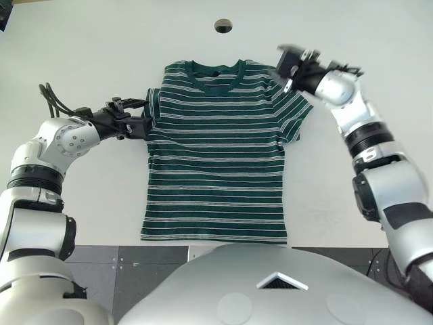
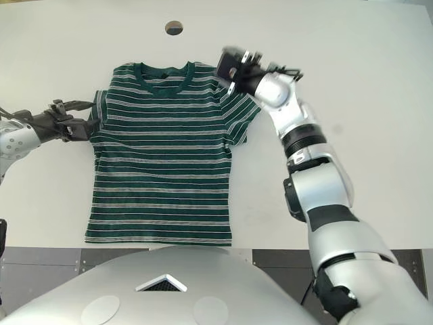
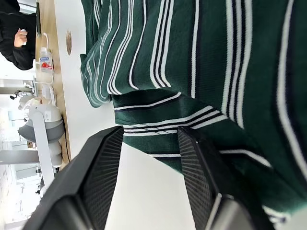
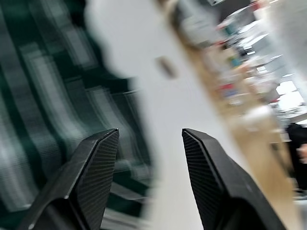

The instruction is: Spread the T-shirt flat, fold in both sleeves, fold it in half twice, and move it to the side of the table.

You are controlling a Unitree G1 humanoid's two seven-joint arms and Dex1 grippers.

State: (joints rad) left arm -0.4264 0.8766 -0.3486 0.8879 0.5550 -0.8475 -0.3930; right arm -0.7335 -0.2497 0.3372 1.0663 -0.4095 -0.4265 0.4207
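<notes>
While the left gripper (image 1: 143, 124), centre left, and right gripper (image 1: 283, 66), upper right, seem open, a shallow pinch may wrinkle the striped T-shirt (image 1: 216, 162).

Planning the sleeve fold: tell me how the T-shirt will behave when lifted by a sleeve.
Likely floppy: the T-shirt lies flat, its sleeve creased. Probably light, thin knit. It may drag and bunch on the table rather than slide whole.
</notes>
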